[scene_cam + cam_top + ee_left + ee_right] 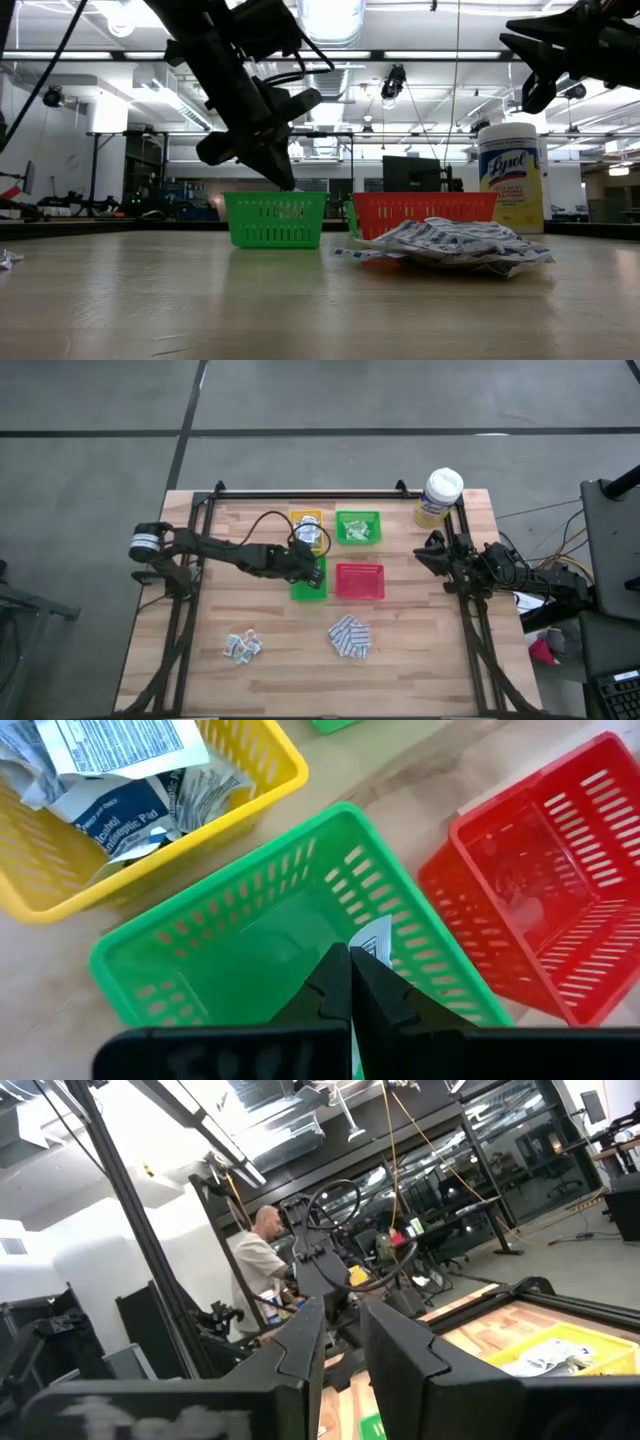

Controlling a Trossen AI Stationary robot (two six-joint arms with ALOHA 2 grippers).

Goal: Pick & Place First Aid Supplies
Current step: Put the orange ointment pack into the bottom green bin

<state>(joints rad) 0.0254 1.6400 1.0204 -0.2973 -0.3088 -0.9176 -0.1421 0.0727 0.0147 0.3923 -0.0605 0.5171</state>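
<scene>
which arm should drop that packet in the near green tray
Left. The left gripper hangs directly over the near green tray, jaws shut on a white packet. The right gripper waits raised at the table's right edge, holding nothing.

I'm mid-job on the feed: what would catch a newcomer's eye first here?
Probably the cluster of bright trays mid-table, with the left gripper shut on a small white packet over the near green tray. Next, the yellow tray beside it, stuffed with packets, and the heap of blue-and-white pads on the table's near side. The right gripper waits raised by the yellow canister.
</scene>
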